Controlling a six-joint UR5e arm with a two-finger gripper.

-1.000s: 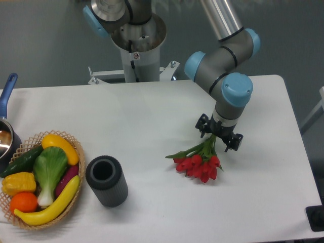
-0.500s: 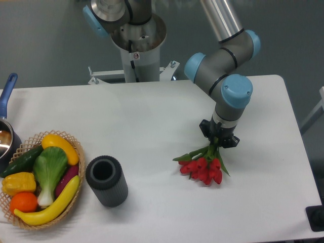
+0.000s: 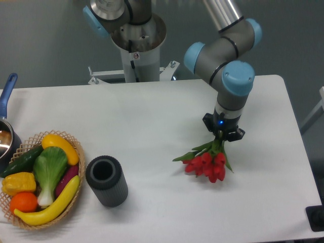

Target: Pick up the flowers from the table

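Far left: a pan (image 3: 6,132) at the tabletop (image 3: 152,116) edge, then a basket (image 3: 38,223) of toy produce and a dark cylinder (image 3: 106,180). Right of centre: the flowers (image 3: 208,163), stems running up into the gripper (image 3: 223,133), which is closed on the stems. The red heads hang directly below the gripper and slightly left, low over the tabletop; whether they touch it cannot be told. The step in hand appears to be the lift: a straight, slow rise with firm hold on the thin stems should keep the bunch from slipping or swinging.
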